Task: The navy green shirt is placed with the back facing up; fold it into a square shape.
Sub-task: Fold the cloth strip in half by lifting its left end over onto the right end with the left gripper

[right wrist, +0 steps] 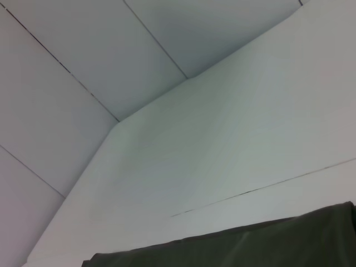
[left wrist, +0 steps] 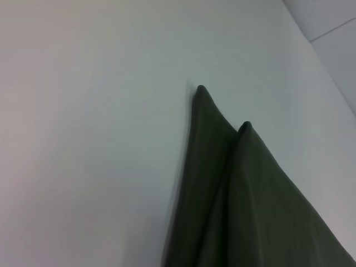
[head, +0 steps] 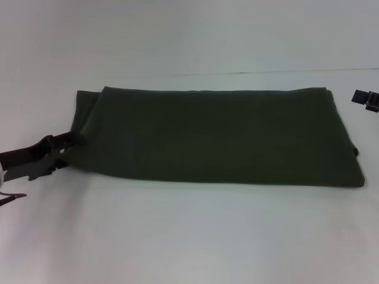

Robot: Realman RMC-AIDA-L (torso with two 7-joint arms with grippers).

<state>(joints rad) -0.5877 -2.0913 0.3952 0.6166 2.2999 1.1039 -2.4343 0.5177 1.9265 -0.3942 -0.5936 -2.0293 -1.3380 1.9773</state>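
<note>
The dark olive green shirt [head: 207,136] lies on the white table [head: 177,236], folded into a long band with its plain side up. My left gripper [head: 62,152] is at the band's left end, touching the fabric edge near the front corner. In the left wrist view two stacked corners of the shirt [left wrist: 250,194] point away over the table. My right gripper [head: 367,99] hangs just beyond the far right corner, apart from the cloth. The right wrist view catches only a strip of the shirt's [right wrist: 250,247] edge.
A seam line [head: 278,72] runs across the table behind the shirt. White wall panels [right wrist: 83,67] stand beyond the table's far edge. Bare tabletop stretches in front of the shirt.
</note>
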